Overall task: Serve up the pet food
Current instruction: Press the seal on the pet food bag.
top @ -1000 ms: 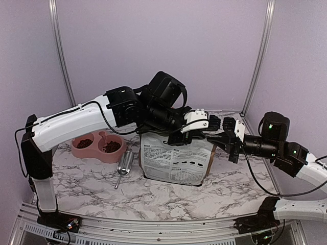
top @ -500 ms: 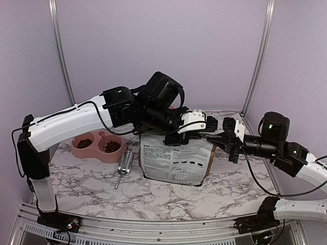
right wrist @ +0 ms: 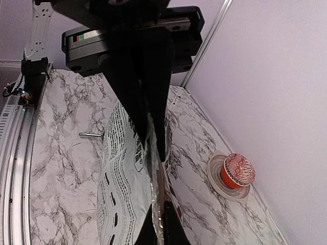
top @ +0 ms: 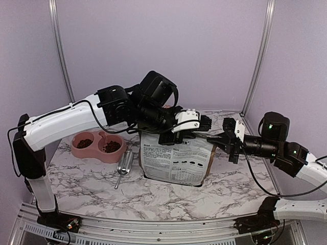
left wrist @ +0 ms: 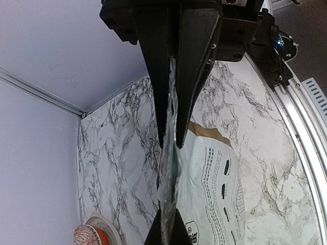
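Edges and room: the paper bag (top: pixel 176 162) stands upright on the marble table (top: pixel 240 186), with bare marble in front of it and to its right. Walls close in behind the bag and to its right, and a metal rail (top: pixel 153 227) runs along the table edge in front of it.

Count: one bag, one pink double bowl (top: pixel 97 151), two heaps of pet food (top: pixel 111 147), one metal scoop (top: pixel 124 164), patterned red-and-orange bowls on a saucer behind the bag, two grippers.

Grippers: the left gripper (left wrist: pixel 172 138) is clamped tight on the bag's flattened top seam. The right gripper (right wrist: pixel 155 145) is clamped on the same seam from the opposite side. The seam runs taut between them.

Task item: the pet food lies in the bowl's two wells, left of the bag and lower than its top, well apart from both grippers. The scoop lies between bowl and bag, just beside the bag's left edge.
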You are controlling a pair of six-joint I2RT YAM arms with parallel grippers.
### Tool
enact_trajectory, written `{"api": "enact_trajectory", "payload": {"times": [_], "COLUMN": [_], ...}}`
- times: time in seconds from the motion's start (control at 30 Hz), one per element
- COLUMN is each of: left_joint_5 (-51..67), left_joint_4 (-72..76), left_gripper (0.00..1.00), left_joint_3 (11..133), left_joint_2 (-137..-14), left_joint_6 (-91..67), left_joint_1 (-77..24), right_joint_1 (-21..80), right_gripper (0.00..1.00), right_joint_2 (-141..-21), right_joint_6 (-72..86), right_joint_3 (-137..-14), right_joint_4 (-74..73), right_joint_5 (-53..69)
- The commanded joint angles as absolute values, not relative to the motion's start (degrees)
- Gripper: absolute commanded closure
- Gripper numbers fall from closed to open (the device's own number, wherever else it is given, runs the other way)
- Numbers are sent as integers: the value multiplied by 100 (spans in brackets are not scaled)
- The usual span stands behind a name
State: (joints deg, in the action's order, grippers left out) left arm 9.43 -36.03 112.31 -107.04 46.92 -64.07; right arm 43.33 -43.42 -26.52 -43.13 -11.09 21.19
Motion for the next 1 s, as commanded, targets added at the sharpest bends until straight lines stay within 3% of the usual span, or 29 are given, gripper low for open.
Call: {"api": "enact_trajectory", "payload": {"times": [0.0, 0.07, 0.17, 0.23, 0.37, 0.47, 0.77, 0.97], "left_joint_5": [751, 752, 793, 826, 828, 849, 1028, 1067], "left_joint_4": [-3892, -3894, -3894, -3894, -3893, -3893, -3733, -3576], "left_gripper": [100, 100, 89, 87, 90, 100, 100, 81], "left_joint_3": [11083, 11083, 11076, 11062, 10995, 10911, 10557, 10369], "left_joint_2": [-10433, -10432, -10450, -10437, -10394, -10355, -10119, -9932], "left_joint_6": [4667, 4668, 4667, 4675, 4735, 4802, 4857, 4831], "left_joint_1": [-5969, -5939, -5876, -5829, -5738, -5675, -5500, -5449], "right_joint_1": [4346, 4344, 4347, 4347, 4347, 4345, 4348, 4343], "right_gripper": [100, 100, 100, 100, 100, 100, 100, 100], "right_joint_2": [-3948, -3945, -3951, -3942, -3894, -3840, -3942, -3957], "right_joint_6": [-2584, -2585, -2585, -2592, -2593, -2593, -2544, -2599], "right_joint_3": [-4540, -4540, -4531, -4527, -4505, -4459, -4381, -4368], "right_joint_4": [-336, -326, -331, -327, -322, -294, -145, -146], "right_joint_5": [2516, 2514, 2520, 2514, 2521, 2522, 2714, 2632]}}
